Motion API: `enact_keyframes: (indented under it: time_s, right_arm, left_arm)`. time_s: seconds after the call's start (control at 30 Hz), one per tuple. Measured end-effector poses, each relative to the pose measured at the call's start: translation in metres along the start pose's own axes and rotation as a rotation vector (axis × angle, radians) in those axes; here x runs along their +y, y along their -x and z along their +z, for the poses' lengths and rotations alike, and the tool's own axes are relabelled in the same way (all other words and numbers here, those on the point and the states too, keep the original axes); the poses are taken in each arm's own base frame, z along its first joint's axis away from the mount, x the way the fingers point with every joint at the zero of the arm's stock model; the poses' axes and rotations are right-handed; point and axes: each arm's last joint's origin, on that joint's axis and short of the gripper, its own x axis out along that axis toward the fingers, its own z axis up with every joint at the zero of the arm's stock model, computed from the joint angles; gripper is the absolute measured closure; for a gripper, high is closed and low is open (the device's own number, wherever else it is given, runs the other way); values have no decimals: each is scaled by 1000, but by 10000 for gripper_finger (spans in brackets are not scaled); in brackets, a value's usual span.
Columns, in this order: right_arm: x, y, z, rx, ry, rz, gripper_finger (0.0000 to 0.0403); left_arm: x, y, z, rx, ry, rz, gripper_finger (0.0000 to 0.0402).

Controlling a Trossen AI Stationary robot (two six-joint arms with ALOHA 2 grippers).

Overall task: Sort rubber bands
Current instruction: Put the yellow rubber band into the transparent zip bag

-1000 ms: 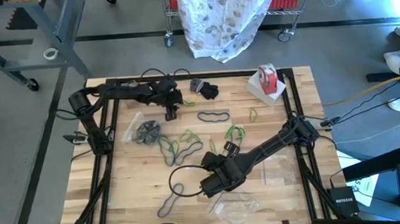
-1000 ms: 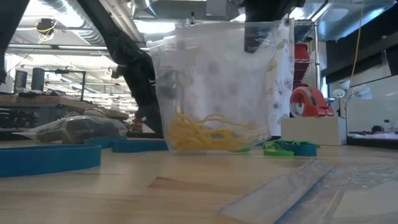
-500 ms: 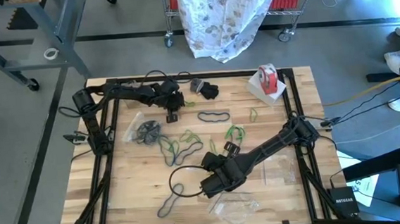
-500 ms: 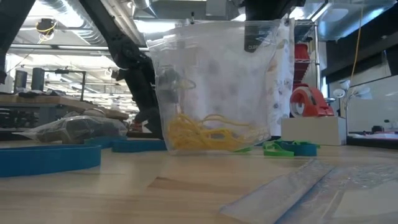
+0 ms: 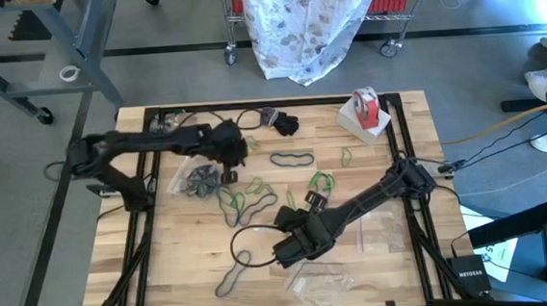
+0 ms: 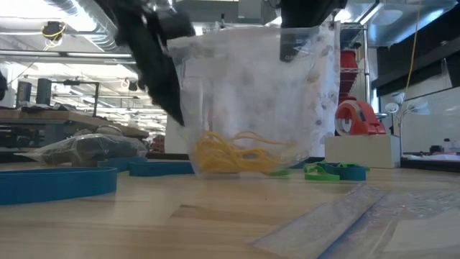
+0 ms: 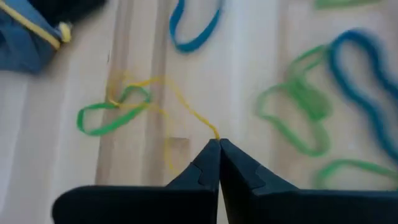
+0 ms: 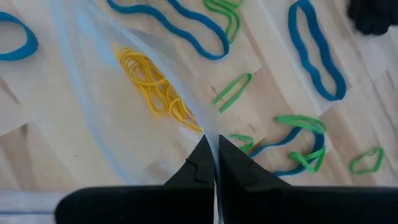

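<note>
Yellow rubber band [image 7: 186,112] now pinched in my just-closed left fingers [image 7: 219,144], lifting off the table [image 5: 387,261]; my right fingers [image 8: 216,144] grip the clear bag [image 8: 93,106] at five o'clock, ready.

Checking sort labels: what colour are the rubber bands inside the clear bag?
Yellow rubber bands in the clear plastic bag; clearest in the right wrist view.

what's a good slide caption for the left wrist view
Left pincer shut on a yellow band tangled with a green band on the table.
</note>
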Motion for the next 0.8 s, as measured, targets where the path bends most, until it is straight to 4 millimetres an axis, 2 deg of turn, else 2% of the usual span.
enact_keyframes:
  time_s: [0.13,0.37,0.57,0.8]
  right_arm:
    - [-5,-3,6,-14,8,-19,403]
    - [-18,-6,21,-31,-18,-19,403]
    - [-24,-10,31,-31,-19,-12,403]
    - [-29,-12,36,-25,-2,-12,403]
  left_arm:
    - [-27,46,10,-144,18,-28,401]
    - [-66,109,13,-387,61,-131,401]
    - [-88,137,19,-563,65,-222,401]
    - [-106,151,30,-730,23,-297,401]
